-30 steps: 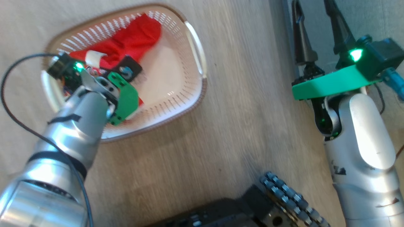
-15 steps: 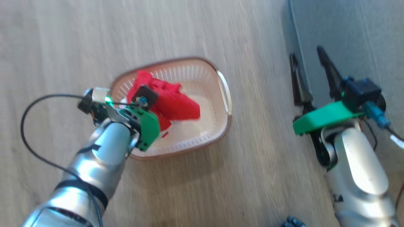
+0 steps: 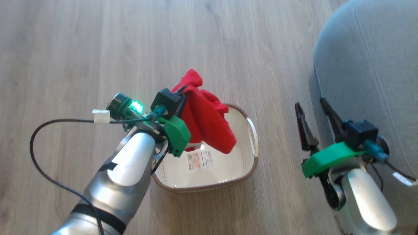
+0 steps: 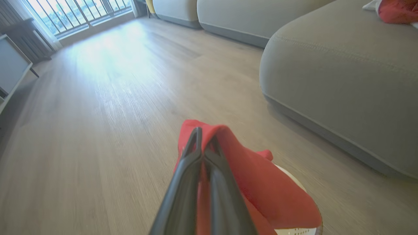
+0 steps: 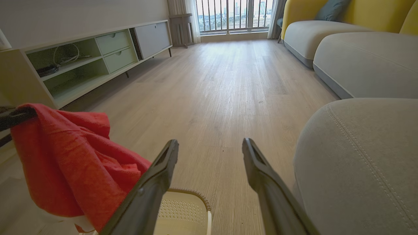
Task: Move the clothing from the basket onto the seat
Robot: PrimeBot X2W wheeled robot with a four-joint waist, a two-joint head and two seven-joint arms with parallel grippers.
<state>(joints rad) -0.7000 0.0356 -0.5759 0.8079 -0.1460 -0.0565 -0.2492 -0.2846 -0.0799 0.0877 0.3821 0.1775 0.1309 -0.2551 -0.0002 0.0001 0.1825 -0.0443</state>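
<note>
The left gripper [image 4: 203, 141] pinches the red clothing [image 3: 209, 127] and holds it above the basket [image 3: 209, 187]. The right gripper [image 5: 210, 146] is spread wide beside the seat [image 3: 369, 65].

The red garment [image 3: 209, 124] is soft, matt cloth. The basket [image 3: 209, 188] is smooth cream plastic with perforated walls and a brown woven-look rim; its sticker [image 3: 200, 160] is printed paper. The floor [image 3: 98, 49] is pale wood-grain board with a low sheen. The seat [image 3: 369, 65] is grey matt fabric with stitched seams. The left forearm [image 3: 130, 166] is glossy silver; the right gripper [image 3: 309, 101] has smooth dark fingers [image 5: 153, 182].
</note>
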